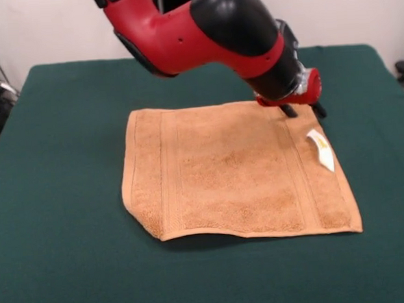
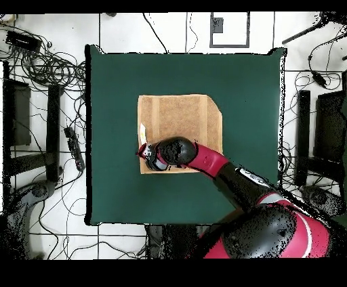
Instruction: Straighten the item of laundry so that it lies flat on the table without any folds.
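One orange-tan terry hand towel (image 1: 234,173) lies spread near the middle of the dark green table (image 1: 65,263), with bare cloth showing on all sides of it. Nearest the front camera, its long edge runs almost straight, but the near left corner is not square — it looks cut off or tucked under, and the overhead view shows the same slanted corner at the towel's upper right. Woven stripe bands run close to the left and right edges in the front view. A small white tag (image 1: 320,149) lies on the towel close to its right edge; from overhead it shows as a pale sliver at the towel's left edge. Farther back, the gripper (image 1: 302,109) at the end of the red and black arm (image 1: 208,27) is low over the towel's far right corner, its dark tips at or just above the cloth; whether they touch it cannot be told. The wrist hides the jaws in the overhead view but the front view shows their tips spread apart, so they are open.
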### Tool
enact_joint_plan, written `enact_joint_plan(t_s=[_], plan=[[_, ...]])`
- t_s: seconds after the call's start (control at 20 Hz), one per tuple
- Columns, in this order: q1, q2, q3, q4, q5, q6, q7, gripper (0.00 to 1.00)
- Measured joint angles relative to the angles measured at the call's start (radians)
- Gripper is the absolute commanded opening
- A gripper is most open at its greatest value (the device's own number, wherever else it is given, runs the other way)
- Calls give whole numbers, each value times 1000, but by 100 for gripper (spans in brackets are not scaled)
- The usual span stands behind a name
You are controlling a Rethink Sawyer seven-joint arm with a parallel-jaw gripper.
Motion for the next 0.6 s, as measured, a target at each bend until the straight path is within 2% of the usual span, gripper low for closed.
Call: enact_joint_plan(t_s=[0.6], plan=[[16, -22, -11, 26, -1, -49, 15, 100]])
